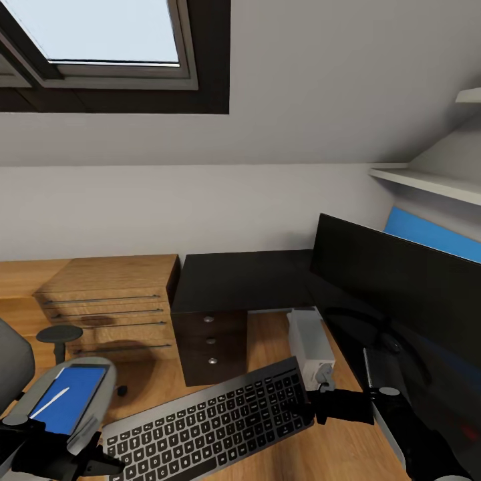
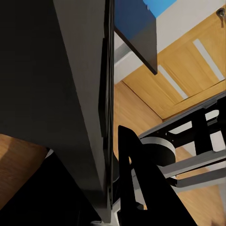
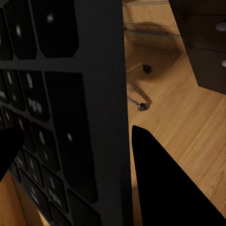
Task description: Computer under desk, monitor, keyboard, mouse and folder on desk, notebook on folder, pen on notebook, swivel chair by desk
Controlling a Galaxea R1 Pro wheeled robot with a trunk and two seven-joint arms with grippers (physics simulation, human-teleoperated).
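Between the two grippers hangs the keyboard point(image 1: 214, 421), carried in the air above the wooden floor. Right gripper point(image 1: 312, 406) clenches its right edge; left gripper point(image 1: 100, 461) sits at its left end, grip unclear. Ahead of the right gripper: tabletop point(image 1: 240, 280) bare, monitor point(image 1: 401, 294) on it, computer point(image 1: 308, 344) beneath. Beyond the left gripper, the swivel chair point(image 1: 17, 364) carries folder point(image 1: 73, 394) and pen point(image 1: 50, 403). Keyboard placement pending; folder, notebook, pen, chair all left.

Skylight window point(image 1: 100, 40), low wooden drawer chest point(image 1: 110, 304) on wooden floor point(image 1: 267, 347), white wall shelf point(image 1: 427, 182)
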